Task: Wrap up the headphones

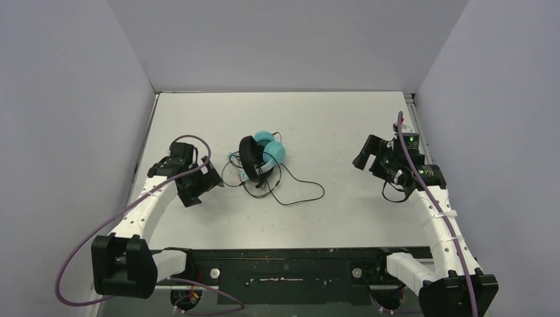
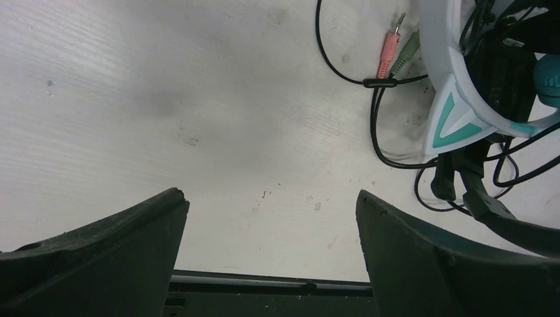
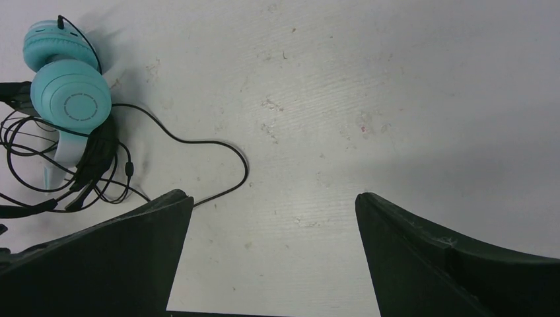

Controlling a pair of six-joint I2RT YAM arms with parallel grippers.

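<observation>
Your left gripper (image 2: pixel 269 198) hangs low over the table (image 2: pixel 132 99), fingers (image 2: pixel 105 251) spread wide with nothing between them. Your right gripper (image 3: pixel 274 196) is the same: spread, empty, and well off to the right of the pile.

The teal headphones (image 1: pixel 269 150) lie mid-table with the ear cups (image 3: pixel 69 99) side by side. The pale headband's cat-ear point (image 2: pixel 455 119) is just to the right of your left fingers.

Here's the trouble. A pair of black headphones (image 1: pixel 249 160) sits tangled right against them, and thin black cable (image 3: pixel 198 142) loops everywhere. From these views I can't tell which strand belongs to which set. Pinch the wrong one and you'll wrap the black set's lead, or drag both headsets across the table. The pink and green plugs (image 2: pixel 395 49) lie close to your left side, and it's unclear whose they are too.

The long loop trailing right looks easiest to reach, but it lies flat on the table, so a shallow close may slip off it. By my reading, nothing's wrapped yet.
</observation>
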